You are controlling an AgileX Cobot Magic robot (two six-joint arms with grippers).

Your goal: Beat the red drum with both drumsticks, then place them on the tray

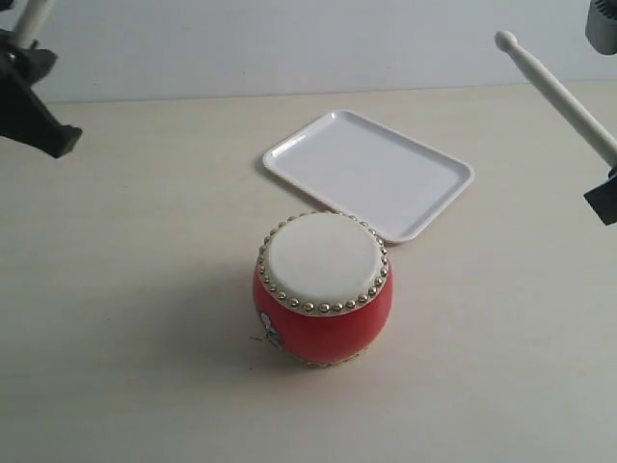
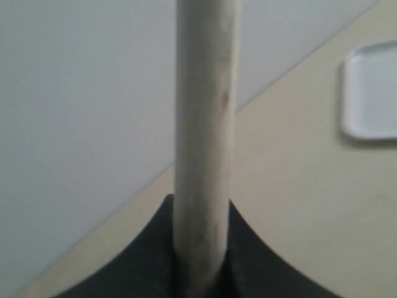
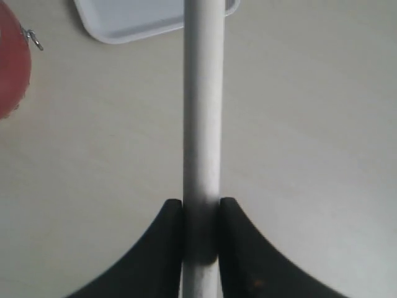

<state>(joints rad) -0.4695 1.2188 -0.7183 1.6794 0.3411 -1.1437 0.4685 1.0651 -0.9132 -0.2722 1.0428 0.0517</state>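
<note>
The red drum [image 1: 323, 289] stands upright in the middle of the table, cream skin up. Behind it and to the right lies the white tray [image 1: 371, 172], bare. My left gripper [image 1: 39, 121] hangs high at the far left, shut on a cream drumstick [image 2: 205, 136] that points upward, only its lower end [image 1: 34, 19] showing in the exterior view. My right gripper [image 1: 603, 198] hangs high at the far right, shut on the other drumstick [image 1: 559, 95], which slants up toward the left, tip raised. Both sticks are well clear of the drum. The right wrist view shows the stick [image 3: 203, 112], the tray's edge [image 3: 124, 31] and the drum's side [image 3: 12, 68].
The pale table [image 1: 145, 289] spreads out around the drum and tray. A light wall [image 1: 289, 39] rises behind the far edge. Part of my right gripper [image 1: 603, 24] shows at the top right corner.
</note>
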